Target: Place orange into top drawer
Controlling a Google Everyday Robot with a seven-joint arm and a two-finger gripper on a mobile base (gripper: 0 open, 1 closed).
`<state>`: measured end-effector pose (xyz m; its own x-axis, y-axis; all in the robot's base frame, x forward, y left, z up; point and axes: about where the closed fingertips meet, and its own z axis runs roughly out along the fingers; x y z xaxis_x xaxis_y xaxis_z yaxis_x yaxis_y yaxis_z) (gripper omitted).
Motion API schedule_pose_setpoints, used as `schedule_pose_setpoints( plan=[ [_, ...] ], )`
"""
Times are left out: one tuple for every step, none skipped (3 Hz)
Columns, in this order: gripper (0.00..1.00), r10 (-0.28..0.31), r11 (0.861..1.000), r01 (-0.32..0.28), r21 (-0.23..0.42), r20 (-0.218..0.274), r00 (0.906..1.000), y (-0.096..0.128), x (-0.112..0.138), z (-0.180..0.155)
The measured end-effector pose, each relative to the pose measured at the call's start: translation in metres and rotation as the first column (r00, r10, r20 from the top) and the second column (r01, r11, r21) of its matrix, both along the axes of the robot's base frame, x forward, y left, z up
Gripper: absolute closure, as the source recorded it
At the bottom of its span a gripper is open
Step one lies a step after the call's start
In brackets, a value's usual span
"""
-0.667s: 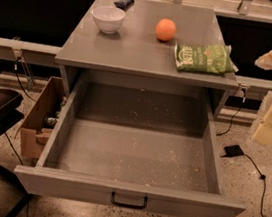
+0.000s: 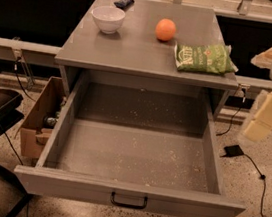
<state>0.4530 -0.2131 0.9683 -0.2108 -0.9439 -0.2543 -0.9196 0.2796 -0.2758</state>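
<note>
Resting on cabinet top (image 2: 134, 49), smooth round orange (image 2: 166, 29), tool (image 2: 267, 116) far right

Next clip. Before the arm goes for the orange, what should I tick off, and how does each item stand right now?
1. Wide grey top drawer pulled fully open: ok.
2. Drawer floor holds only crumbs: ok.
3. Small round orange fruit sits on the grey cabinet top, apart from the white bowl and the green snack bag: ok.
4. Robot's hand lined up over the orange: not ok, it is at the right edge, beside the cabinet.
5. Hand ready to grasp: ok, it is open.
</note>
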Motion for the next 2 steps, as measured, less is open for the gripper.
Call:
schedule_pose_setpoints(
  plan=[
    [0.0, 0.002, 0.979, -0.021, 0.201, 0.097, 0.9953, 0.024, 0.08, -0.04],
    [0.0, -0.028, 0.936, -0.047, 0.348, 0.207, 0.978, 0.053, 0.17, -0.047]
  ],
)
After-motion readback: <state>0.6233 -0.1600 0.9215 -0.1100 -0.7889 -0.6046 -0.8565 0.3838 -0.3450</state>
